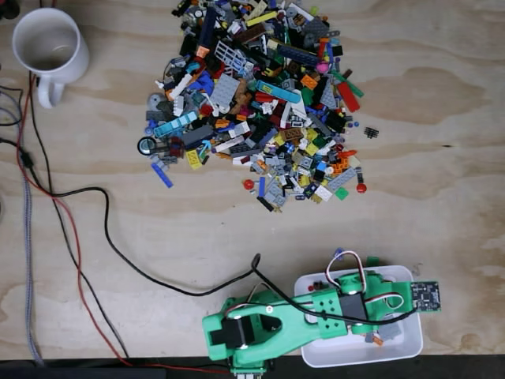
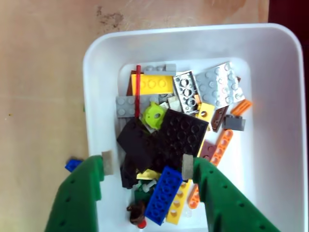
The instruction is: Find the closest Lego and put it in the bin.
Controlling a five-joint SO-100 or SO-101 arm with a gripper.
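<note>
Now | your gripper (image 2: pixel 147 166) is hovering partly open over the bin (image 2: pixel 285 145) (drop step, seemingly) | next: swinging toward the Lego pile (image 1: pixel 256 99).

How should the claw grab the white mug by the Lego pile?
Probably by its handle, which sticks out toward the bottom of the fixed view, on the side facing the arm. The white mug stands upright and its body looks wide, so come from that lower side and pinch the handle across its thin loop.
</note>
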